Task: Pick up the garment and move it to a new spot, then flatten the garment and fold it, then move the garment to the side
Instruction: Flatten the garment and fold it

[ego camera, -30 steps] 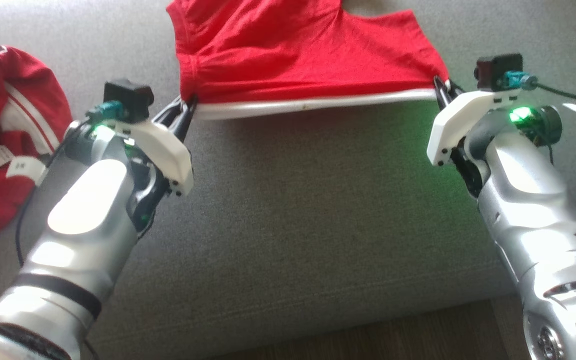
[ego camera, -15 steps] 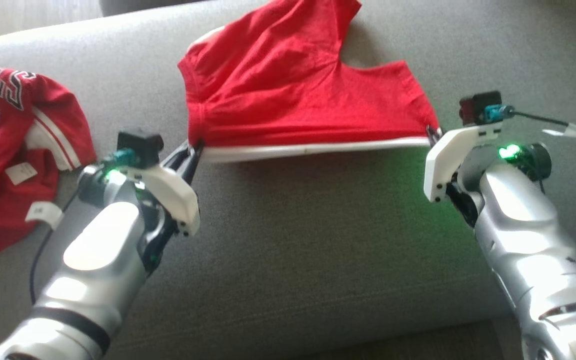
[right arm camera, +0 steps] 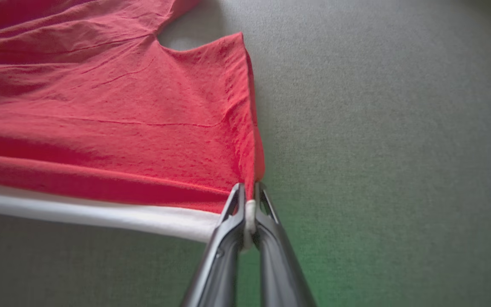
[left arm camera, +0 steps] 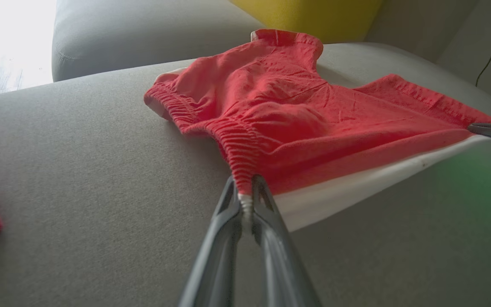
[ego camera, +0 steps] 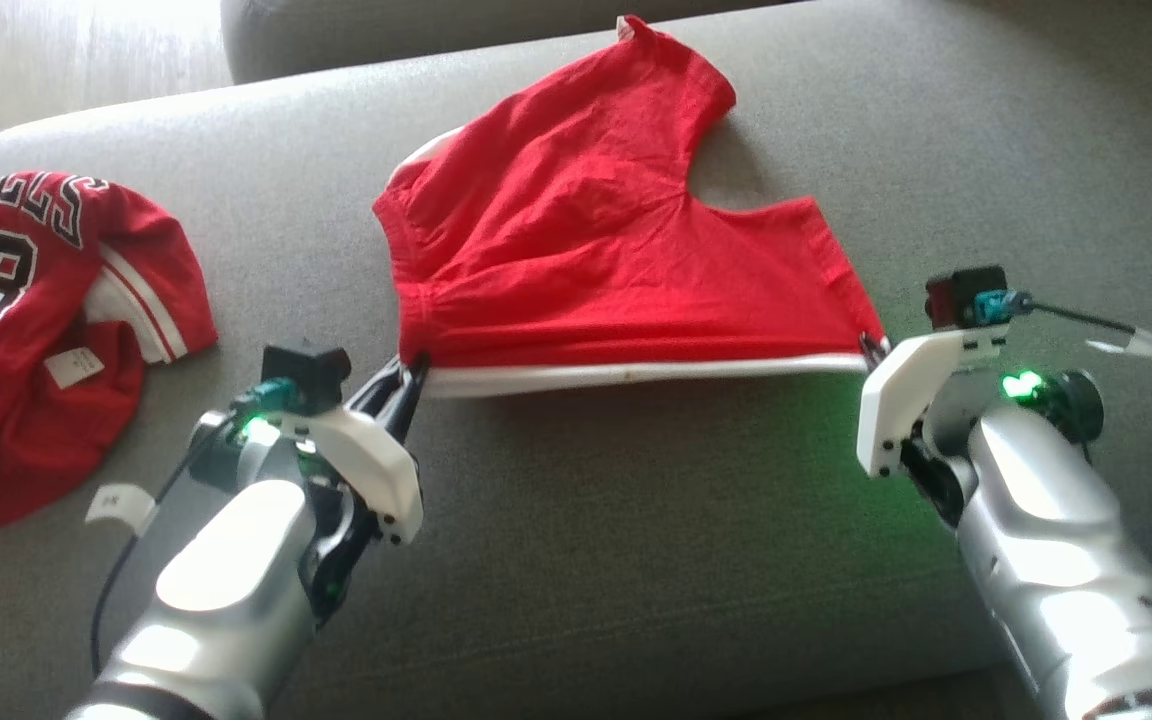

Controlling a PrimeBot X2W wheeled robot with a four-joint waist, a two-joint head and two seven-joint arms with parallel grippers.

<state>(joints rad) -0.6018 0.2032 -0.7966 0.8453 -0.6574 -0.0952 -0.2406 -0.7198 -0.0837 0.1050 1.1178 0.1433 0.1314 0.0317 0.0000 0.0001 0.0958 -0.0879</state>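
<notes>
Grey sofa cushion (ego camera: 636, 540) carries red shorts (ego camera: 586, 260) mid-surface. Left gripper (ego camera: 412, 370) and right gripper (ego camera: 873, 346) each clamp one end of the white edge.

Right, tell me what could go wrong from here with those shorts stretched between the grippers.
1. The left gripper and right gripper each pinch only a thin corner of the shorts; the taut white edge could pull free.
2. The far half lies rumpled on the cushion, so dragging may set creases.
3. The jersey lies close beside the left arm and might snag.
</notes>
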